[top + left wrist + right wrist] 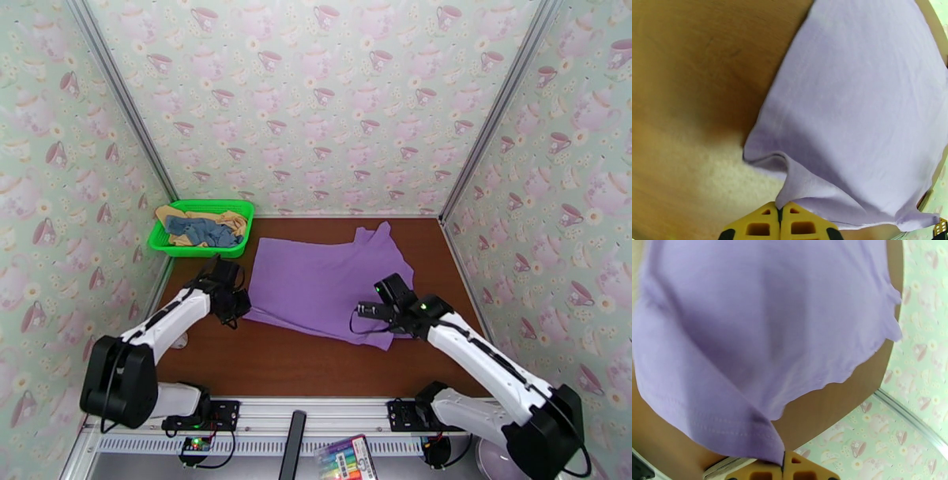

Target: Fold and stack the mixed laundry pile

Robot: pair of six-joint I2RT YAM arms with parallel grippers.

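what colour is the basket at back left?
The basket is bright green plastic mesh, best seen in the top external view.

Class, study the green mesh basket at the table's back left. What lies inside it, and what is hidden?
Inside the green basket, a crumpled slate-blue garment lies on a tan-yellow garment. The basket's floor and much of the tan-yellow cloth are covered.
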